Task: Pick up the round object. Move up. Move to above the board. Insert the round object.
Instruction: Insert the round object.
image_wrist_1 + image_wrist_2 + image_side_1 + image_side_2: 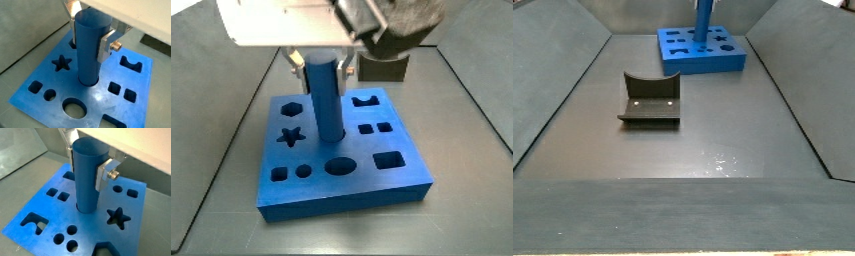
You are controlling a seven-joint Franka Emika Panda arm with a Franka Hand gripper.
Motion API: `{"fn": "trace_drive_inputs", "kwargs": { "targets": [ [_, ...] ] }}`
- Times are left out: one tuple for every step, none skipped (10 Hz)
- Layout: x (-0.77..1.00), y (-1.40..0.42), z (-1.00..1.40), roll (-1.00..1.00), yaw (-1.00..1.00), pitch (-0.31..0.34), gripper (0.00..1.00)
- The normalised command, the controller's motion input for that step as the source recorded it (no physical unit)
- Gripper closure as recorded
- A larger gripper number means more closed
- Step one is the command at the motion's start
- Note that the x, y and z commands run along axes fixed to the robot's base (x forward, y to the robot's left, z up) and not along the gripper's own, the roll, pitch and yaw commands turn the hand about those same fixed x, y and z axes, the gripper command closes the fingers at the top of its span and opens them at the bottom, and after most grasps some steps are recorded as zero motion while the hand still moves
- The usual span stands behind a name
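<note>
The round object (pixel 89 55) is a tall blue cylinder standing upright. Its lower end sits in a round hole near the middle of the board (pixel 99 102), a bright-blue slab with star, hexagon, square and round cutouts. My gripper (pixel 89 42) is shut on the cylinder's upper part, with a silver finger (pixel 104 46) pressed flat against its side. The other wrist view shows the same grip (pixel 87 170) on the cylinder (pixel 87 183) over the board (pixel 85 230). In a side view the cylinder (pixel 326 95) rises from the board (pixel 345 190). The far side view shows both the cylinder (pixel 703 20) and the board (pixel 700 62).
The fixture (pixel 649 100) stands on the grey floor in front of the board, and shows behind it in a side view (pixel 385 68). Sloping grey walls (pixel 567 90) enclose the floor on both sides.
</note>
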Motion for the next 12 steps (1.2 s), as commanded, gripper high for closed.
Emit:
{"fn": "trace_drive_inputs", "kwargs": {
  "targets": [
    [0.15,-0.03,-1.0,0.16,-0.04,-0.014,1.0],
    [0.17,0.0,-1.0,0.19,-0.01,-0.009,1.0],
    [0.18,0.0,-1.0,0.22,0.0,-0.003,1.0],
    [0.13,0.0,-1.0,0.28,0.0,0.0,1.0],
    [0.06,0.0,-1.0,0.29,-0.15,0.0,1.0],
    [0.11,0.0,-1.0,0.17,-0.31,0.071,1.0],
    [0.15,0.0,-1.0,0.12,-0.37,0.069,1.0],
    [0.27,0.0,-1.0,0.09,-0.43,0.011,1.0],
    [0.32,-0.05,-1.0,0.03,-0.38,0.034,1.0],
    [0.21,0.11,-0.35,-0.49,-0.09,0.023,1.0],
    [0.0,0.0,0.0,-0.01,0.0,-0.023,1.0],
    [0.0,-0.14,-0.14,0.06,0.03,-0.211,1.0]
  ]
}}
